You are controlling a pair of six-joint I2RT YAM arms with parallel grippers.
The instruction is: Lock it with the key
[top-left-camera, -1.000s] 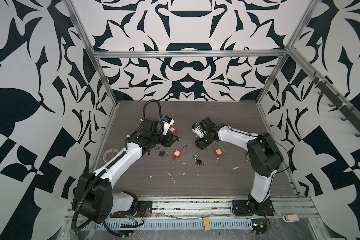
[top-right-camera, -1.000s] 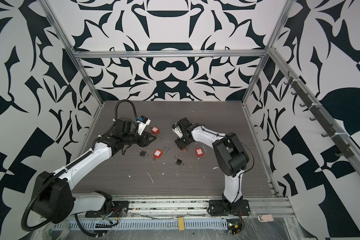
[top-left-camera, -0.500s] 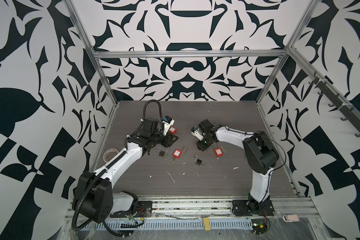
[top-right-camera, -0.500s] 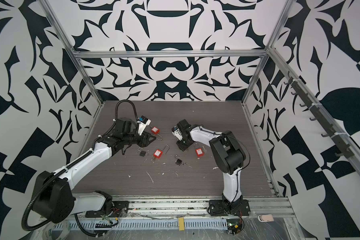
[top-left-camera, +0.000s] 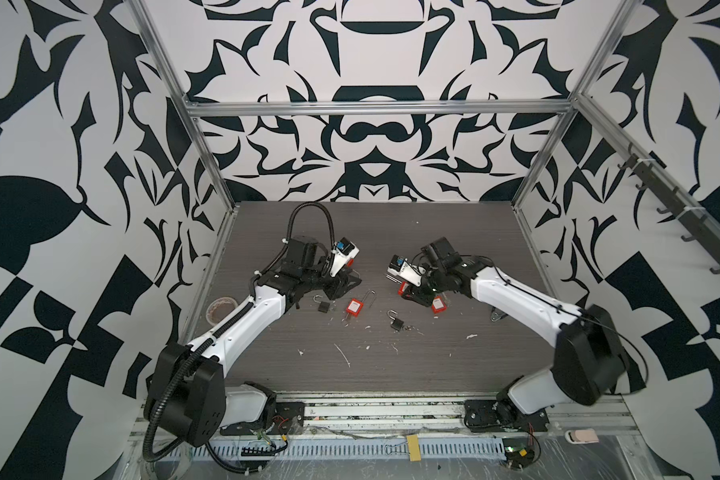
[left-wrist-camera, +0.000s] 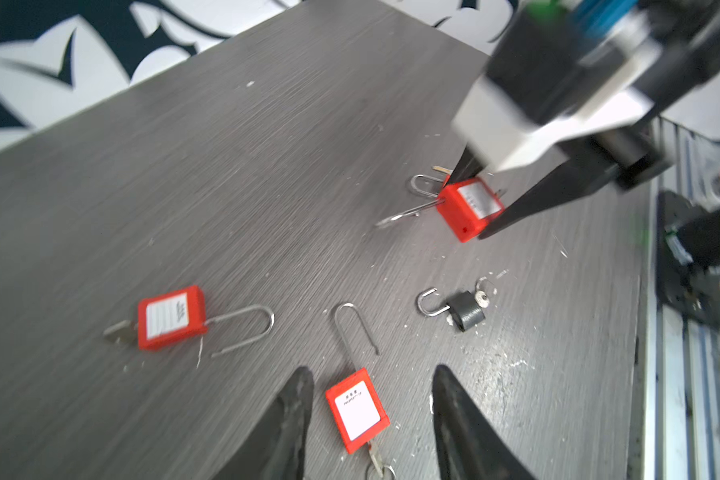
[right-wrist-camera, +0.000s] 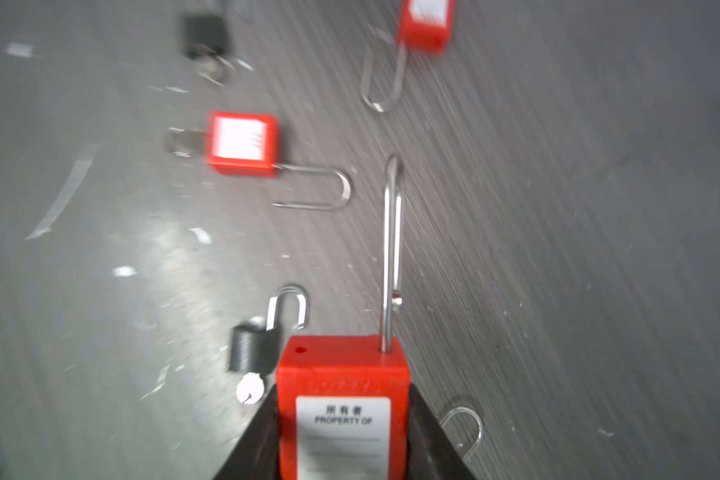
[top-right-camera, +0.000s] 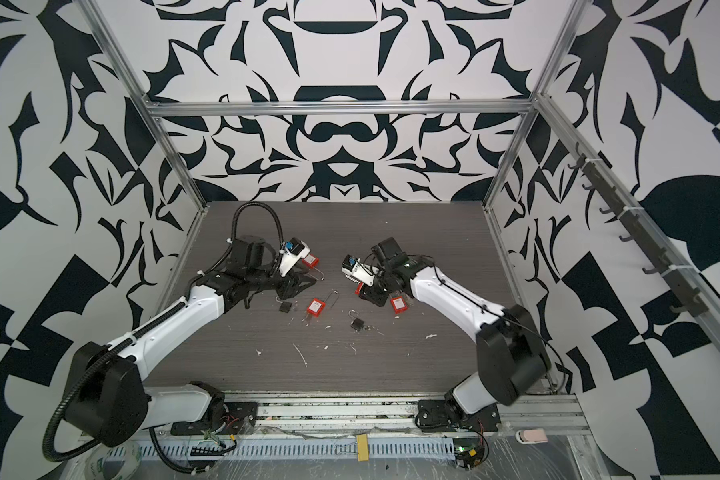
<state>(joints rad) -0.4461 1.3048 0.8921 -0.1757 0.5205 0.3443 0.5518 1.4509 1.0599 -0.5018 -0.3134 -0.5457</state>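
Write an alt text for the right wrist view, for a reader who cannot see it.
A red padlock labelled PROPERTY OF, its long shackle open, is clamped in the right gripper. Beyond it on the grey table lie two other red locks and two small black locks, blurred.

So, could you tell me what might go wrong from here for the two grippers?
1. The right gripper pinches the red padlock by its sides, its long shackle open; the body may twist when the shackle is pushed shut.
2. A small shackle lying beside that gripper could snag.
3. The open left gripper is above the table, pointing towards a second red padlock and might knock it.
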